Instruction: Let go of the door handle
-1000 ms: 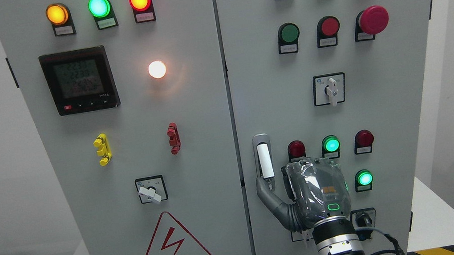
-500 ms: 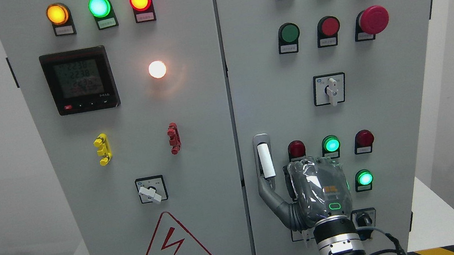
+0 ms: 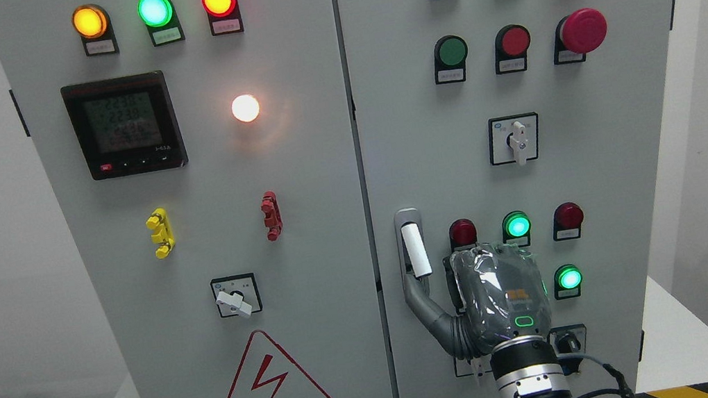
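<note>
R hand beside door handle; thumb spread, tip touching handle's lower end, other fingers hidden. Release step underway. Next: likely pull thumb clear, retract.

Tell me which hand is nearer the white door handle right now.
Right. The right hand is just below and right of the door handle, its thumb reaching the handle's lower end. The left hand is out of view.

The cabinet is matt grey painted metal — its door handle smooth white plastic; the hand wears glossy clear film.
</note>
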{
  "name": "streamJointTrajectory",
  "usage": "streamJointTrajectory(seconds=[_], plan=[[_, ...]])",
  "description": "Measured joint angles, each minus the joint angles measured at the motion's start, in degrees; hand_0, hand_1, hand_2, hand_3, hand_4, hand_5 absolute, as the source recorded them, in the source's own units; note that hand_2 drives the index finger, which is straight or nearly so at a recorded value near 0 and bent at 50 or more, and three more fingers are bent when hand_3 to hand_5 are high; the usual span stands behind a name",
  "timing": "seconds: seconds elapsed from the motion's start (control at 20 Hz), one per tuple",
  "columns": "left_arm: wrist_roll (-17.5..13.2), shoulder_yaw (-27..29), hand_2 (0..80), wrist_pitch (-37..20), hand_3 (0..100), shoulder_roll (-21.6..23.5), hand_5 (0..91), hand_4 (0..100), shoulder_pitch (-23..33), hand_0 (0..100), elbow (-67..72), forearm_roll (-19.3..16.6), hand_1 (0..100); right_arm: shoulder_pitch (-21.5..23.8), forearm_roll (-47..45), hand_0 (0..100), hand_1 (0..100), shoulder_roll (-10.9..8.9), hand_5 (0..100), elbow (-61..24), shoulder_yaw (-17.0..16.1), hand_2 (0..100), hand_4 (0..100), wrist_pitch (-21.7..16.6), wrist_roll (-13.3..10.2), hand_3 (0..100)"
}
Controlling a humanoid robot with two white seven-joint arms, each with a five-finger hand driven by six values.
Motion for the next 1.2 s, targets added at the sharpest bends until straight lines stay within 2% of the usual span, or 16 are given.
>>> streamJointTrajectory(seconds=[1.2], plan=[[0.0,0.0,0.0,0.0,0,0.0,0.0,0,0.0,12,0.0,0.0,39,0.4,0.1,45,14,-0.43,94,-0.6,-1.3,100,99,0.0,-0.5,100]])
